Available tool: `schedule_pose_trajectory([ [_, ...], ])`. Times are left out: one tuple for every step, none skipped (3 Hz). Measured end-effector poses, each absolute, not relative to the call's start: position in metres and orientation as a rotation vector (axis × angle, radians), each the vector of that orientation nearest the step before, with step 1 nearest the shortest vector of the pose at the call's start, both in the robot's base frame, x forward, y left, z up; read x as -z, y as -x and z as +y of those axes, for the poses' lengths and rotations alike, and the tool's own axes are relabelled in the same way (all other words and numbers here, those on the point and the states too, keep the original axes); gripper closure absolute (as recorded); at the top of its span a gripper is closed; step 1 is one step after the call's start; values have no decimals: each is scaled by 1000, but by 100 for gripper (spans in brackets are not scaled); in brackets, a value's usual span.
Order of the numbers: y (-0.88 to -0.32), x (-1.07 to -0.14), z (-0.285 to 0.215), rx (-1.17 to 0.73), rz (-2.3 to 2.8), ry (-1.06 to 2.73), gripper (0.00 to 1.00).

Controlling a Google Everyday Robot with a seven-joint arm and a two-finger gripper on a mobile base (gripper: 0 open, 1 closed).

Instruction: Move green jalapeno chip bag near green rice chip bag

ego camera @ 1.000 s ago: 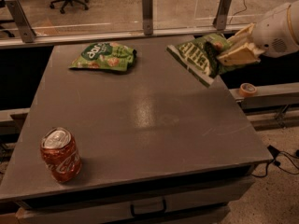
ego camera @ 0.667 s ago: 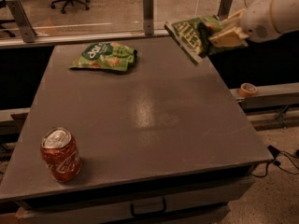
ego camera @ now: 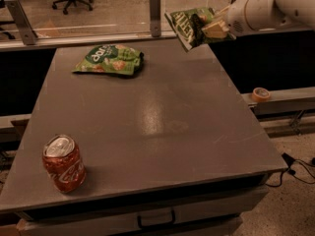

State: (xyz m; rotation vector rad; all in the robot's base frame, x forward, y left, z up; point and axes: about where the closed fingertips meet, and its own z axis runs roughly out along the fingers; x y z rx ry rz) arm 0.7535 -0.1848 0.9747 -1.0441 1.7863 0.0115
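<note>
Coca-Cola script: red can (ego camera: 64,163). Lettering illegible: rice chip bag (ego camera: 109,59); jalapeno chip bag (ego camera: 181,27) in gripper (ego camera: 205,26), upper right.

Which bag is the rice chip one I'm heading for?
On the grey table, look far left, beyond the red can. The green rice chip bag lies there: bright green, dark oval logo, unlike the olive jalapeno bag the gripper holds aloft at far right.

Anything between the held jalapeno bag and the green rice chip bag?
Nothing visible. The gripper holds the green jalapeno chip bag above the far right edge of the table; only bare tabletop separates it from the green rice chip bag. The red soda can stands at the near left corner, off that line.
</note>
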Motion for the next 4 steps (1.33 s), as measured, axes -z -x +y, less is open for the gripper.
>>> schedule_pose_trajectory([
  [-777,-951,-169,11,1839,986,84],
  [-787,-919,-154,16,1922,950,61],
  [-790,-897,-141,-1,1980,934,38],
  [-786,-884,-120,-41,2000,956,15],
])
